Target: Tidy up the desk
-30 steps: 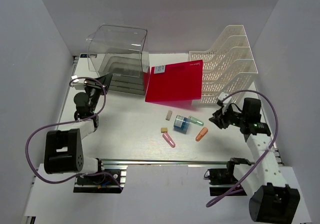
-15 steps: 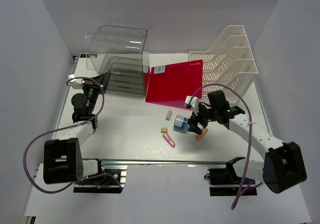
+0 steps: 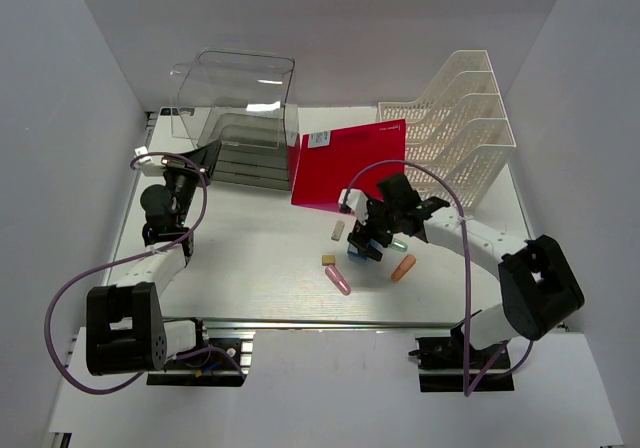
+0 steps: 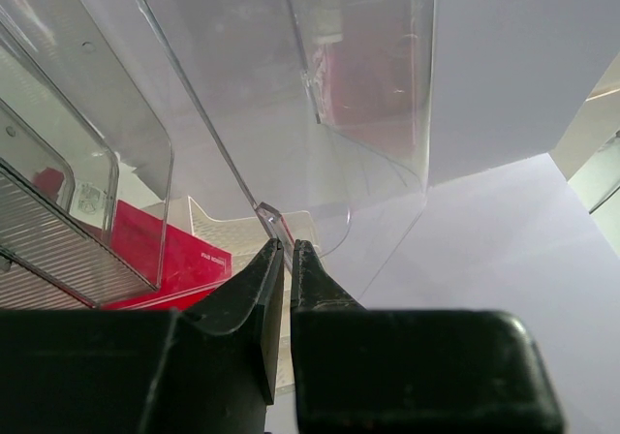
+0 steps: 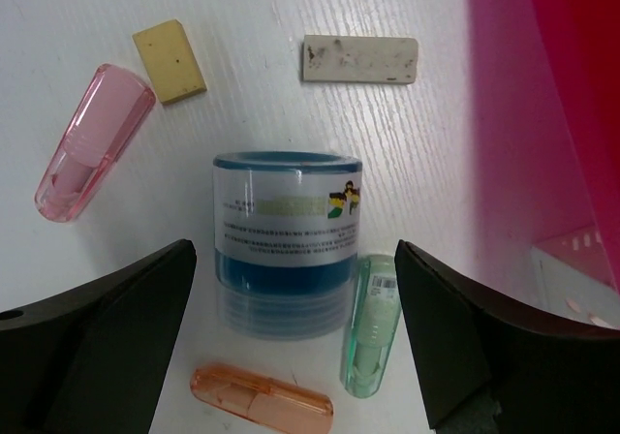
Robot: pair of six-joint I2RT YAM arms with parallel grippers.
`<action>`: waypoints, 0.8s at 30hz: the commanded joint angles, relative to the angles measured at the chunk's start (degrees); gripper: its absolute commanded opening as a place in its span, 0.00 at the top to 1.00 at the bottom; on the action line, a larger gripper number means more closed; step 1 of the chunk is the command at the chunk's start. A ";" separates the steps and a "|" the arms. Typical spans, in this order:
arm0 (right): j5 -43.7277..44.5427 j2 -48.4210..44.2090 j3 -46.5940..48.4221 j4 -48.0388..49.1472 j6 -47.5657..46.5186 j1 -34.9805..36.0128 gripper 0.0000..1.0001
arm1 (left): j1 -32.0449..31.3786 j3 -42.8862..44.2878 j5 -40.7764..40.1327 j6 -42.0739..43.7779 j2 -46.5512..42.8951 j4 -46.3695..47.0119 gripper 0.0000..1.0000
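The white desk holds a blue cylindrical container lying on its side. My right gripper hovers over it, open wide, one black finger on each side and touching nothing. From above, this gripper hides most of the container. Around it lie a pink capsule, an orange capsule, a green tube, a tan eraser and a white eraser. My left gripper is at the clear drawer box, shut on a thin clear plastic edge of it.
A red folder leans between the drawer box and the white mesh file rack, close behind the small items. A silver rail runs along the desk's near edge. White walls close in on both sides.
My right arm swung in from the right side to above the blue container, and its jaws opened wide. The left arm has barely shifted.
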 commanded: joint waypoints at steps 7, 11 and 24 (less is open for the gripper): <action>5.53 4.53 1.95 -1.32 -1.22 3.38 0.12 | -0.23 2.40 1.20 -0.04 -1.95 1.46 0.95; 7.21 5.15 1.69 -1.59 -1.57 4.08 0.19 | -0.23 3.02 1.11 -0.04 -2.03 1.02 0.94; 10.20 6.21 5.72 -6.42 -6.31 6.45 0.77 | -0.23 2.93 1.20 0.22 -2.38 1.02 0.95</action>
